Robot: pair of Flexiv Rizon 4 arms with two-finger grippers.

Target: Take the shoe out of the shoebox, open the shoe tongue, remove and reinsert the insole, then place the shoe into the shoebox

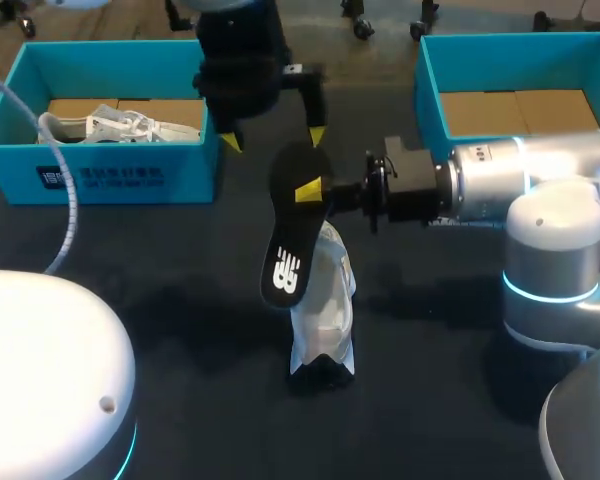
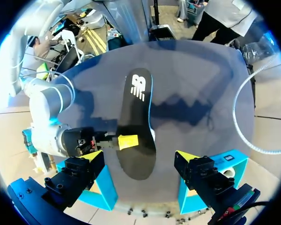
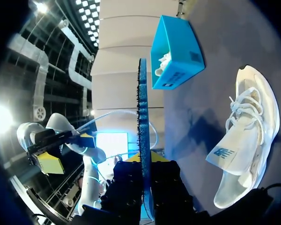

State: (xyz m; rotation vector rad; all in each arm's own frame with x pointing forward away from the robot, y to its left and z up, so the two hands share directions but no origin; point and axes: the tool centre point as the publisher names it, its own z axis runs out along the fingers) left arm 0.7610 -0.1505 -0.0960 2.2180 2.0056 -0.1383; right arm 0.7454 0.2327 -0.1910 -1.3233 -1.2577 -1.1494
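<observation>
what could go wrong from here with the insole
The right gripper pinches the insole near one end, so its long free end could sag or slip out. The white shoe lies unheld on the table; pushing the insole in may shove it. The open left gripper hangs close and could clip the insole.

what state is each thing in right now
shoe: on the table
insole: out of the shoe, held up above it
right end effector: shut on insole
left end effector: open, over the insole
left box: open, other shoe inside
right box: open
</observation>
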